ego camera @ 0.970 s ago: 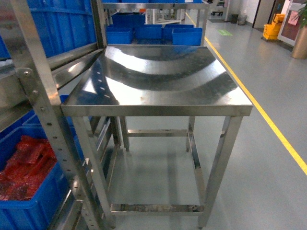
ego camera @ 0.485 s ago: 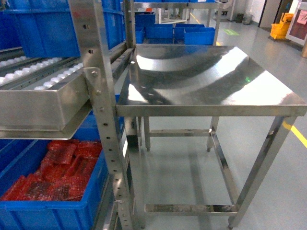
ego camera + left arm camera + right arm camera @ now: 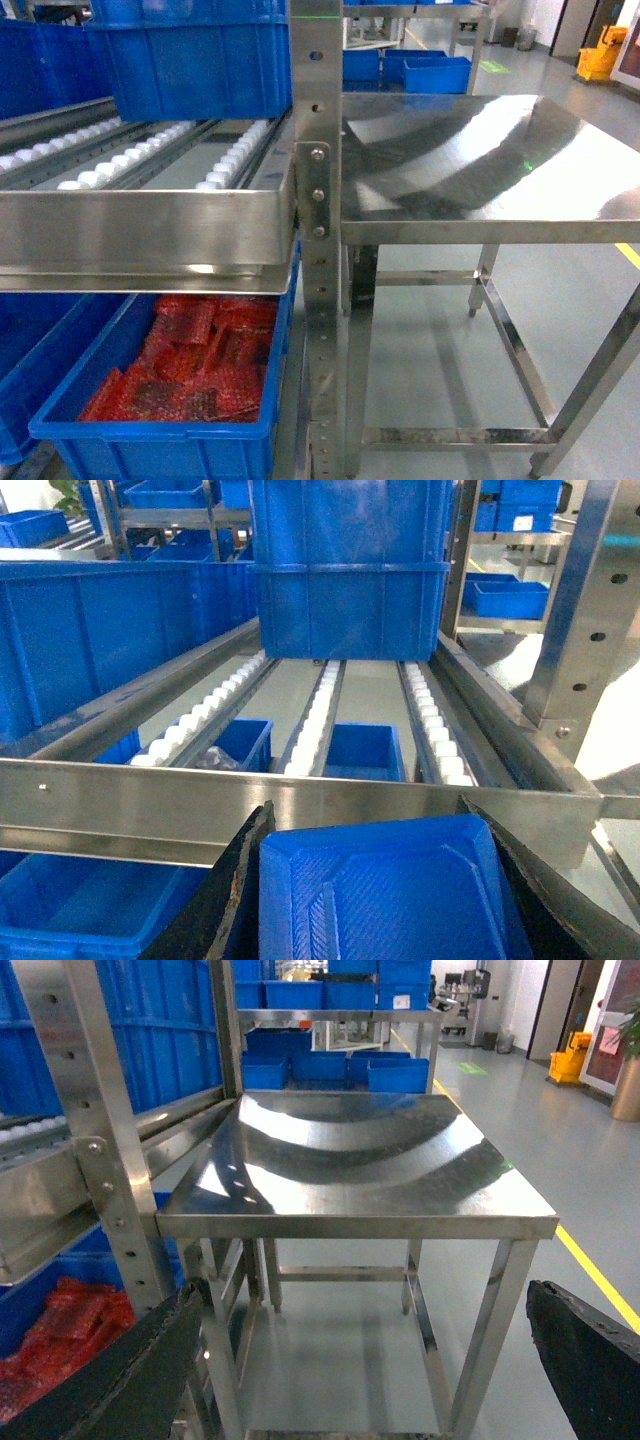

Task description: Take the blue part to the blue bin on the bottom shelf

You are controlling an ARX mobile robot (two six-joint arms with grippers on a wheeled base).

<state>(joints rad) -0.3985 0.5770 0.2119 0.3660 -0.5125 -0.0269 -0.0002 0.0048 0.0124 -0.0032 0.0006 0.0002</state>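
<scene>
The blue part (image 3: pixel 385 895), a ribbed plastic tray-like piece, sits between the two black fingers of my left gripper (image 3: pixel 366 825), which is shut on it. It hangs just in front of the roller shelf's flat steel front rail (image 3: pixel 300 805). Beyond the rail, white roller tracks (image 3: pixel 320 705) run back to a stacked blue bin (image 3: pixel 345 580) standing on them. The head view shows the same shelf rail (image 3: pixel 140 225) and blue bin (image 3: pixel 200 60); neither gripper appears there. My right gripper (image 3: pixel 358 1305) is open and empty, facing the small steel table (image 3: pixel 350 1175).
Under the shelf a blue bin (image 3: pixel 160 445) holds red bubble-wrapped parts (image 3: pixel 195 365). A perforated steel upright (image 3: pixel 318 200) stands between the rack and the table (image 3: pixel 480 170). More blue bins (image 3: pixel 90 640) stand on the shelf's left. A yellow floor line (image 3: pixel 595 1270) runs right of the table.
The head view has swung left: the table has slid to the right, and the roller shelf and the bin of red parts now fill the left half.
</scene>
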